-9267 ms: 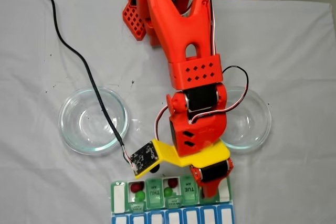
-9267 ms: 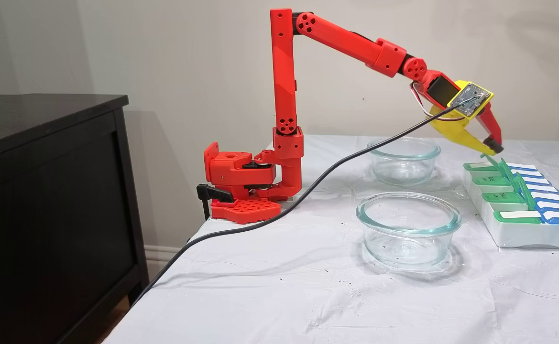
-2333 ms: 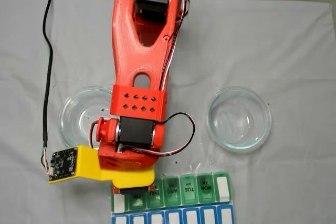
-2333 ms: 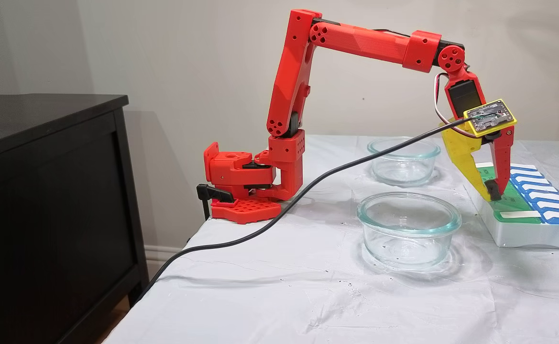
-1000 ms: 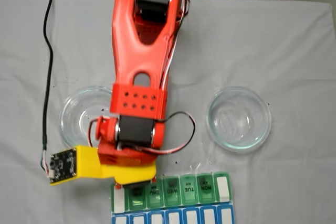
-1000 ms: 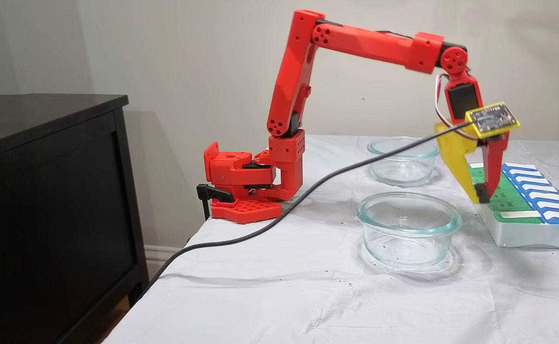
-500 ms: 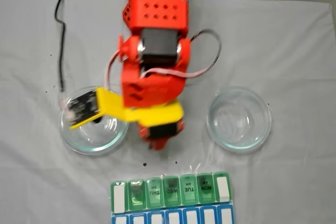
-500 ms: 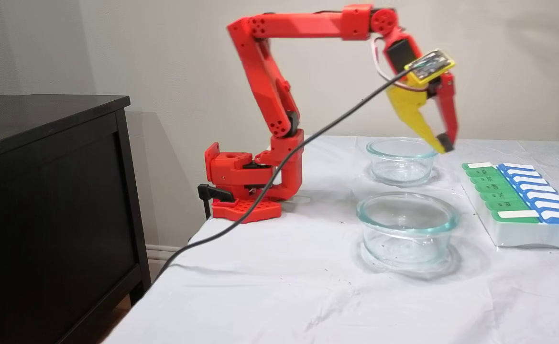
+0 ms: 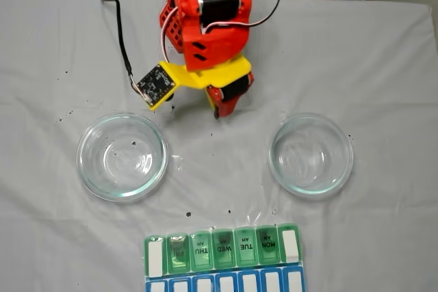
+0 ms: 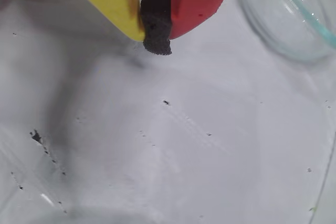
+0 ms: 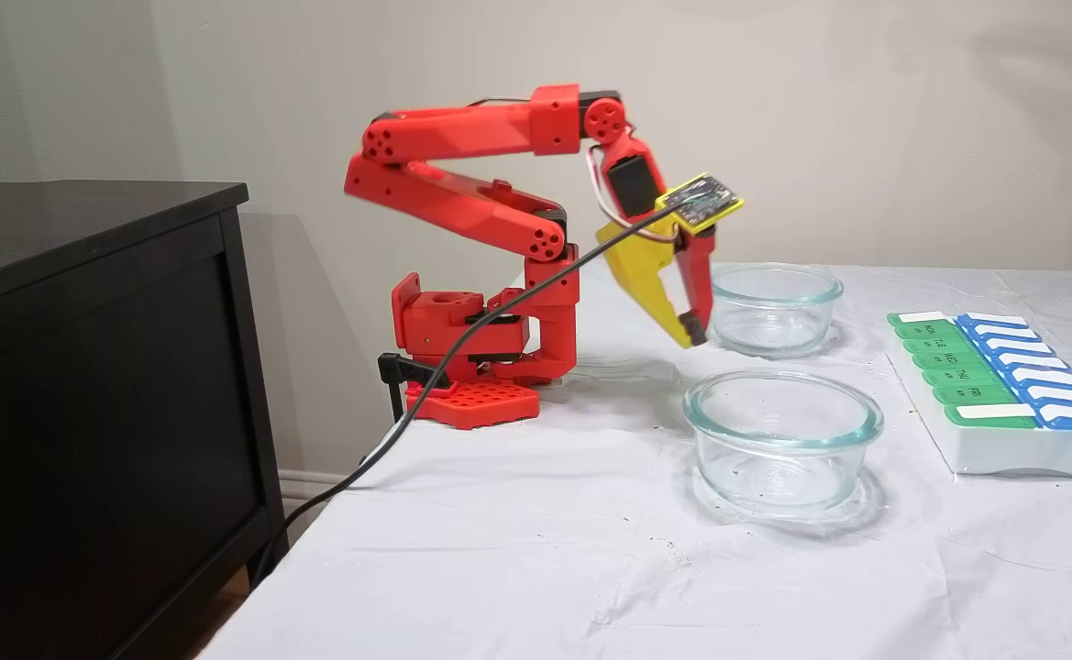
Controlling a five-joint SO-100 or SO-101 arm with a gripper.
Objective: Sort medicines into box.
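The box (image 9: 222,247) lies at the near edge of the table in a fixed view, its green lettered lids all down, with a blue row below them. From the side it sits at the right as the box (image 11: 976,394). The medicines are hidden. My gripper (image 9: 217,111) hangs far back from the box, near the arm's base and between the two glass dishes. It is shut, and in the wrist view the gripper (image 10: 156,30) has only its black pad between the yellow and red fingers. It hovers just above the cloth as the gripper (image 11: 691,339).
Two round glass dishes stand on the white cloth, one dish (image 9: 123,156) left and another dish (image 9: 311,155) right. A black cable (image 9: 122,29) trails from the wrist camera off the table. A black cabinet (image 11: 86,367) stands beside the table. Tiny dark specks dot the cloth.
The arm has folded back from the box toward its base, with the gripper still shut. Lids that stood open over red and green balls 9.3 s ago are all down.
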